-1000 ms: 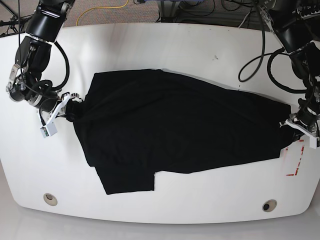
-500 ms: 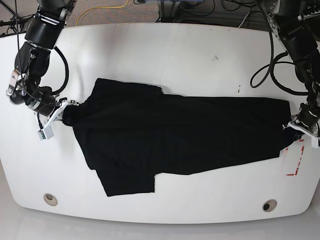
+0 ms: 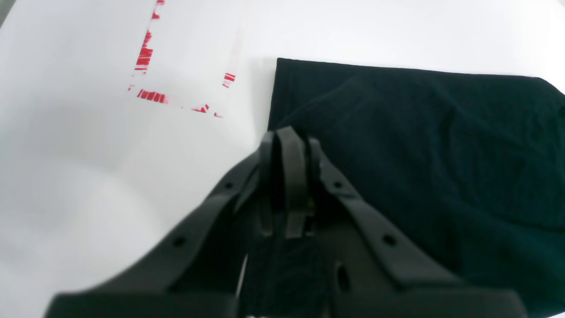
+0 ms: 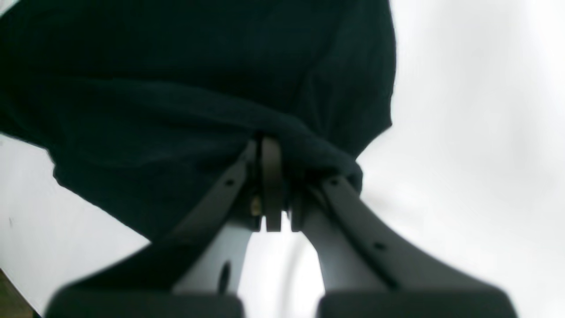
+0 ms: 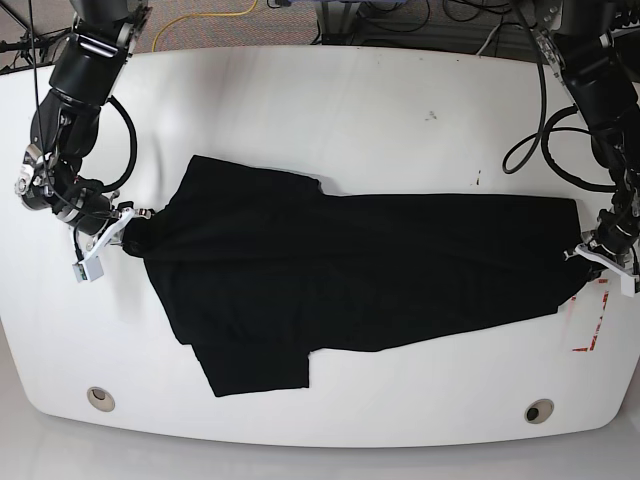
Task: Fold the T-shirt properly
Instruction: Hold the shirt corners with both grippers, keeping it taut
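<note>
You've got the black T-shirt (image 5: 350,275) stretched across mid-table, left gripper (image 5: 592,250) and right gripper (image 5: 125,228) both clamped on opposite ends, so you're mid-fold; next I'd carry that edge over evenly.

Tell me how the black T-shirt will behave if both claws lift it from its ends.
The T-shirt is probably floppy: cloth bunches where the right claw pinches it, so the middle would likely sag. It likely slides easily on the smooth white table. The left claw grips only an edge, which might slip.
</note>
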Controlling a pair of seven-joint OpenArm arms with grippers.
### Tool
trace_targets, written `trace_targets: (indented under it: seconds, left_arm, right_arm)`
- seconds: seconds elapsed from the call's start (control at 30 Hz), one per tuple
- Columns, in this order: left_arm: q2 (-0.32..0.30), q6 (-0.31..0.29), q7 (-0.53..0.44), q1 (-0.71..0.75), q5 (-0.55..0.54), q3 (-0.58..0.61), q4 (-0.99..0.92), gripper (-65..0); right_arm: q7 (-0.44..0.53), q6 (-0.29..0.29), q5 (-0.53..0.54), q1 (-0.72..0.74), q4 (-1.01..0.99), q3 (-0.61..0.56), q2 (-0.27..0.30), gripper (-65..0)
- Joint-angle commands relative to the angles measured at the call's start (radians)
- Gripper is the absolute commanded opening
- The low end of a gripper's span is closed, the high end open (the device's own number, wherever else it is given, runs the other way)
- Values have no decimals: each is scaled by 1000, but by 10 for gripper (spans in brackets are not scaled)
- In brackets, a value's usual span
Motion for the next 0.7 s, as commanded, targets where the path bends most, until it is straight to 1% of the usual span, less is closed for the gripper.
trace_targets:
  seconds: [0.0,0.13,0.27,0.37,0.47,0.53,0.6,0.67]
  left_arm:
    - [-20,-1,-22,-26,-10,-2,-4,-650]
    - [-28,-1,-22,-18,-10,-6,-10,-650]
    - [-39,-1,-22,-18,-10,-2,-10,-650]
    - [-40,-3,-22,-17,-10,-2,-10,-650]
    - [-42,-3,-22,-15,-10,-4,-12,-650]
    - [-43,-3,-22,-15,-10,-4,-12,-650]
    - [-43,-3,-22,-6,-7,-2,-12,-650]
    - [-50,-3,-22,-4,7,-2,-12,-649]
  right_arm:
    - [26,-4,13,38,-16,4,20,-650]
    - [33,-2,13,44,-50,5,22,-650]
    - [60,2,6,47,-83,4,25,-650]
    - [77,1,-20,50,-86,2,30,-650]
    - [79,-1,-72,73,-89,2,28,-645]
    - [79,1,-109,79,-89,2,28,-620]
    - [79,1,-145,82,-89,2,23,-564]
    - [79,2,-177,96,-89,2,10,-493]
